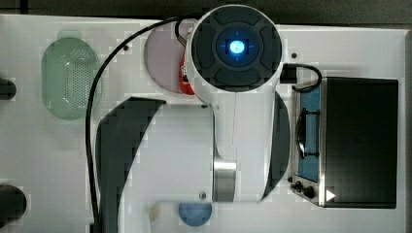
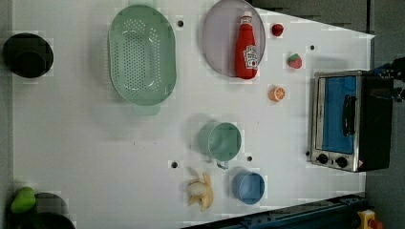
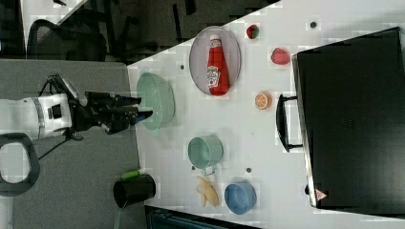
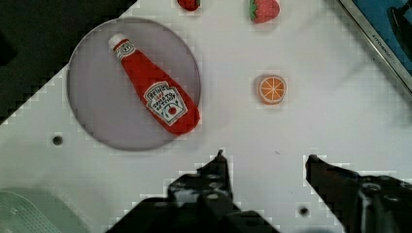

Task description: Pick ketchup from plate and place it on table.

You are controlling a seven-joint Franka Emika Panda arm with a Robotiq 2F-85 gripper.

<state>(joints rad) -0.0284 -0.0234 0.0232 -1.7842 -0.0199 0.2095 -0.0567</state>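
Nothing done yet: ketchup bottle [image 4: 155,94] lies on plate [image 4: 97,121], claw [image 4: 265,158] part open & empty above desk [image 4: 272,131]

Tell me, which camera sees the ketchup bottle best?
The wrist view: the ketchup lies whole on the plate, label readable. The left view and right view show it whole but smaller. In the top view the arm hides most of it.

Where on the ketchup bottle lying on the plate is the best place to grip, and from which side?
Probably from above, across the wide labelled belly of the ketchup bottle, fingers straddling its long axis. It lies flat on the plate, so the neck is narrow and off-balance. The gripper is open and empty.
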